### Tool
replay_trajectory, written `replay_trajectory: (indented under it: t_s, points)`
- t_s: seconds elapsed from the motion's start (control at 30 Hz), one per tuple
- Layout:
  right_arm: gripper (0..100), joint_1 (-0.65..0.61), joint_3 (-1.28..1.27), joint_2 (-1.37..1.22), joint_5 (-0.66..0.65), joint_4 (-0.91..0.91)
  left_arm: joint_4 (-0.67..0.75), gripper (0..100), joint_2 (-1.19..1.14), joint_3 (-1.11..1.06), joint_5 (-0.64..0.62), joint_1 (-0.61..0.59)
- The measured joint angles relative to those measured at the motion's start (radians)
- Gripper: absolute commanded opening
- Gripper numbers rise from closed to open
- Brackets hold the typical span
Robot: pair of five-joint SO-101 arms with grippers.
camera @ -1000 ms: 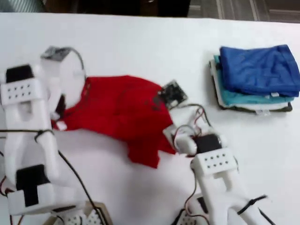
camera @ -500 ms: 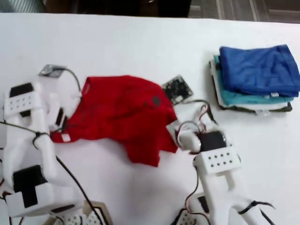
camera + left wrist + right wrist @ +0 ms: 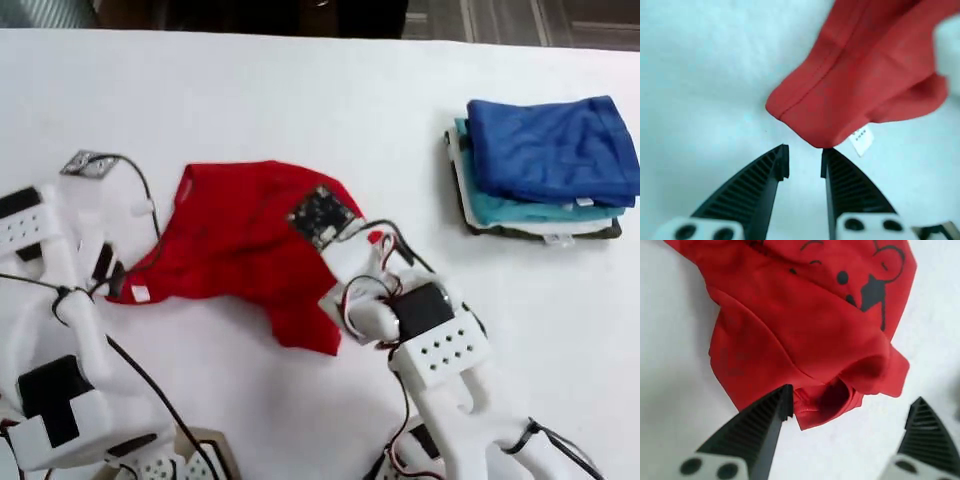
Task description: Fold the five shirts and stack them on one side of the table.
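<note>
The red shirt (image 3: 245,245) lies crumpled on the white surface (image 3: 300,100) between the two arms, with one loose flap trailing toward the arm bases and the rest bunched in soft ridges. It looks light and limp, so it will likely sag and drag rather than hold a shape. Thin cloth like this tends to slip from a shallow pinch, so the safer hold is probably a stitched edge or corner, where the fabric is doubled and gives the pads more to bite on. The left tool (image 3: 804,152) is low over the surface with its jaws only narrowly apart and empty, the tips just short of the seamed corner that carries a small white label (image 3: 862,140). The right tool (image 3: 852,397) hangs above the opposite side of the shirt with its jaws spread wide and gripping nothing, and a rolled fold of hem lies beneath the gap. Farther off, toward one side of the surface, the stack (image 3: 545,205) of folded shirts sits well apart from both arms, with a blue shirt (image 3: 555,145) on top
</note>
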State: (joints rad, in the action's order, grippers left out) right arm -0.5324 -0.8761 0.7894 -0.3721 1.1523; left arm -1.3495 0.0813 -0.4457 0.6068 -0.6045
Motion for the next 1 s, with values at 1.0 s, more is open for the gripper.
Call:
replay_trajectory:
  t_s: [1.0]
  points:
    - [35.4,0.002,-0.040,0.000,0.000,-0.006,0.459,14,-0.044,-0.219,0.287,0.058]
